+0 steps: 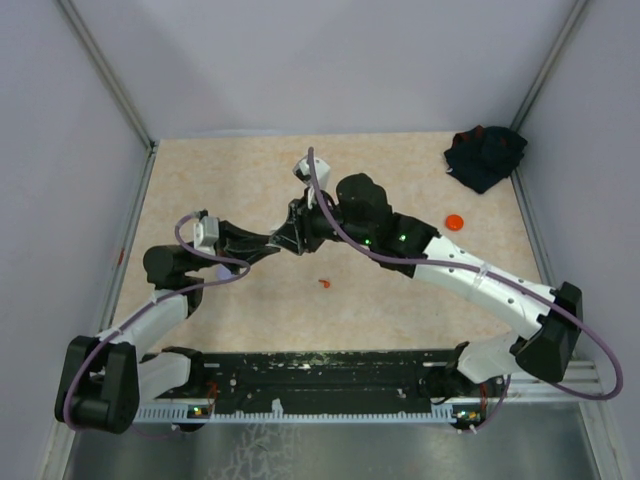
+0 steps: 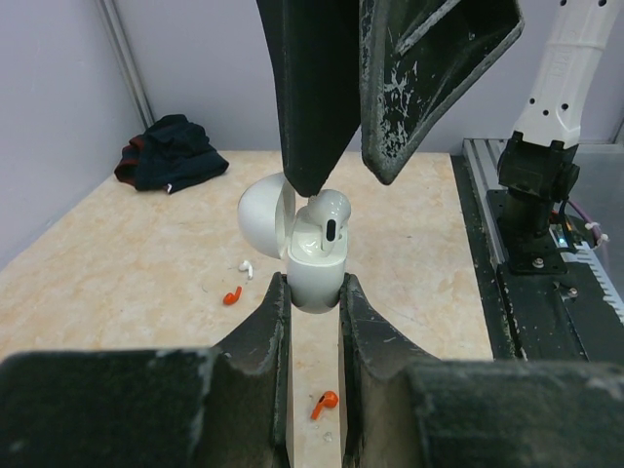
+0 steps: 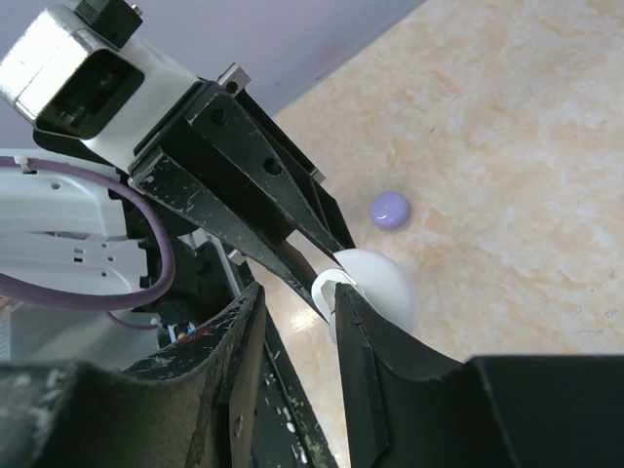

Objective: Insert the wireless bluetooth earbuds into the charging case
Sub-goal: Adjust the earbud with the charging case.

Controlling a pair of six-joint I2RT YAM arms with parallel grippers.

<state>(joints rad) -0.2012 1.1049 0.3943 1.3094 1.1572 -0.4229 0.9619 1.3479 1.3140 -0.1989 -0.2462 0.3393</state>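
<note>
Marbled tabletop [image 2: 117,263] carries loose orange earbuds [image 2: 325,403] and dark cloth [image 2: 171,151].

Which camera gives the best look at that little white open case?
The left wrist view: the white case stands open, held in the left gripper, with an earbud at its mouth. The right wrist view shows only a rounded part behind fingers; in the top view it is tiny, between the grippers.

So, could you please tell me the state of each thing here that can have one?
Charging case: lid open, clamped.
Left gripper: shut on the charging case.
White earbud: partly in the case, sticking out.
Right gripper: tips at the white earbud; grip unclear.
Far orange earbud: loose on the table.
Near orange earbud: loose on the table.
Dark cloth: crumpled.
</note>
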